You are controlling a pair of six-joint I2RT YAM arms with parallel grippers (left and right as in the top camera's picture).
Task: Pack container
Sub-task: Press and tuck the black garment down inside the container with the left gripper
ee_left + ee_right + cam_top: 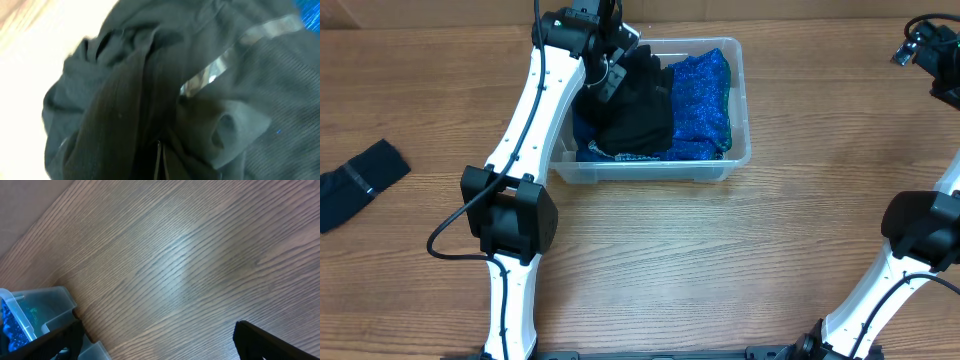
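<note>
Container (741, 100) sits directly under my left end effector (613, 62), which presses into black cloth (640, 118) inside it; whether it pinches, I cannot tell. My right end effector (156, 330), spread open, hangs well apart.

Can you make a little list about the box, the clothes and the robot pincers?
container: clear bin on the table
inside: black cloth, sparkly blue cloth
left pincer: inside container, against black cloth, grip hidden
right pincer: open, empty, above the table
outside: dark cloth lying apart on table
</note>
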